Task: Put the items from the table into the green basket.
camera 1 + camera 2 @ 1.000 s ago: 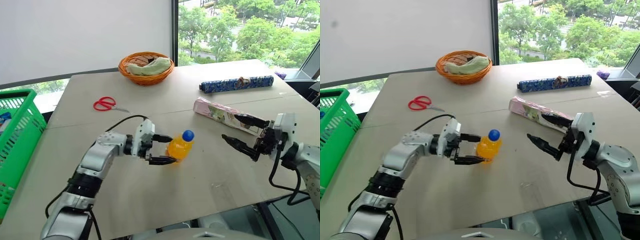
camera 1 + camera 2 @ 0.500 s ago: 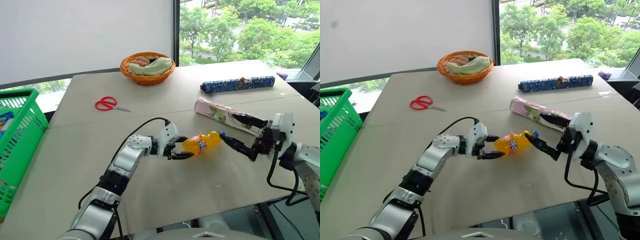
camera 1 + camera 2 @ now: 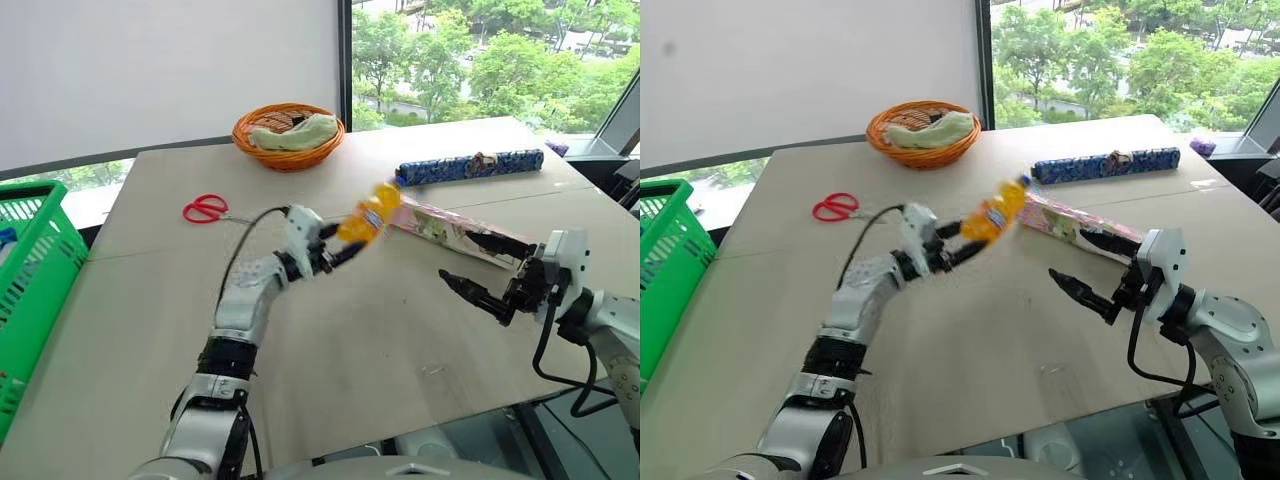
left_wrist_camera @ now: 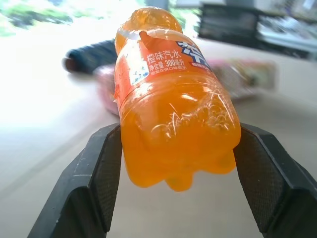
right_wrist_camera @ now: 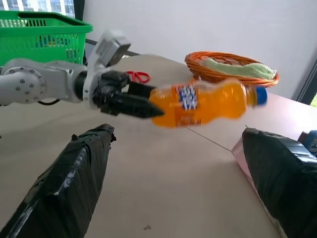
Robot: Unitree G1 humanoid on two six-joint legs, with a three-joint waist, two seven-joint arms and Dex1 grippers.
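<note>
Between ribbed black pads [image 4: 101, 183], dimpled orange bottle [image 4: 171, 106]

Left gripper [image 5: 148, 106] holds orange bottle [image 5: 205, 103] above the table [image 5: 163, 183].

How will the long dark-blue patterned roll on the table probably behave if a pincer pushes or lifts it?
The dark-blue roll looks round and lies flat on the table, so a sideways push would likely roll it. It is long and narrow, so a grip near one end may let it tilt. It lies straight, so is probably fairly stiff.
</note>
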